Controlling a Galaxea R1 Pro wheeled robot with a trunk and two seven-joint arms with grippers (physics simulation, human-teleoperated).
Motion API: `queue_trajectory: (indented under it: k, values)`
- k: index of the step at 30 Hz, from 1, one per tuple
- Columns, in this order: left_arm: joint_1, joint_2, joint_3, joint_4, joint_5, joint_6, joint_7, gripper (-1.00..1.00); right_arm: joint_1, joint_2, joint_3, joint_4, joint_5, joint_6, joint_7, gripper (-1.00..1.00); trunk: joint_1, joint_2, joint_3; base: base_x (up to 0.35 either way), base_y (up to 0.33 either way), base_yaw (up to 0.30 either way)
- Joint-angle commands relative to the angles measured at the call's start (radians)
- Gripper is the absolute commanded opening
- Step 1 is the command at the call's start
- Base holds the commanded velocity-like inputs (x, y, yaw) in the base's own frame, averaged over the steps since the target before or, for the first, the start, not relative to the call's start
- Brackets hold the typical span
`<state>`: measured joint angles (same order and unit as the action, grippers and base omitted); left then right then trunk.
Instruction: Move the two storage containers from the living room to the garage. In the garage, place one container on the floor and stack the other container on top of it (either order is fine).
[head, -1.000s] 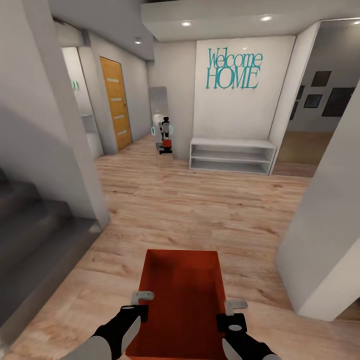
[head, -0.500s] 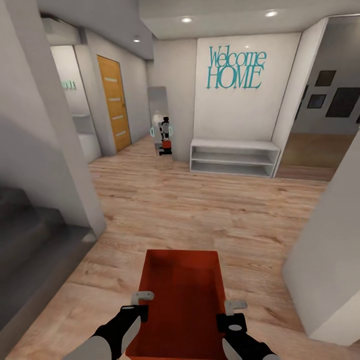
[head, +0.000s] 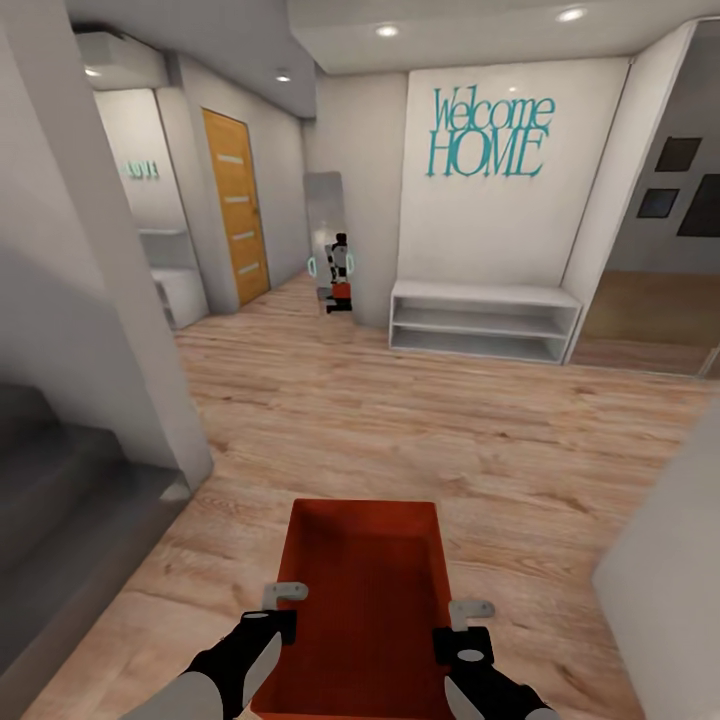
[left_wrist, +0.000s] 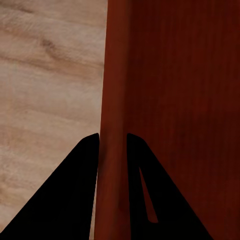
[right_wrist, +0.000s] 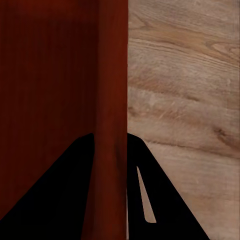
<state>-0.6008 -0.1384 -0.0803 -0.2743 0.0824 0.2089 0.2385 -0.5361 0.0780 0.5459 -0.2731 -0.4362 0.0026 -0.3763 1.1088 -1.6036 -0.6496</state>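
Gripping the storage container (head: 365, 600) by opposite walls, left gripper (left_wrist: 113, 142) and right gripper (right_wrist: 110, 142) clamp tight, orange door (head: 235, 208) ahead.

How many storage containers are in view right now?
1. The storage container is carried low ahead of the robot, left gripper and right gripper clamping opposite walls. A second may be elsewhere.

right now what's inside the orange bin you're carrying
Nothing shows inside the storage container: its dark red floor looks bare. The left hand and right hand clamp its side walls and cover the nearest corners, and the near end runs out of frame.
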Motion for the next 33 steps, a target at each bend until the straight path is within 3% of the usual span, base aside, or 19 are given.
queue_trajectory:
  k: [1,33]
  values:
    - [-0.001,0.008,-0.007,-0.005,-0.023,0.008,0.013,-1.00,-0.001,-0.006,-0.006,0.012,-0.016,-0.001,-0.010,-1.00,0.000,0.000,-0.001,0.321,0.000,0.244]
    - [-0.001,0.006,-0.007,-0.005,-0.023,0.007,0.013,-1.00,-0.001,-0.006,-0.006,0.012,-0.016,-0.001,-0.010,-1.00,0.000,0.000,-0.001,0.322,0.000,0.015]
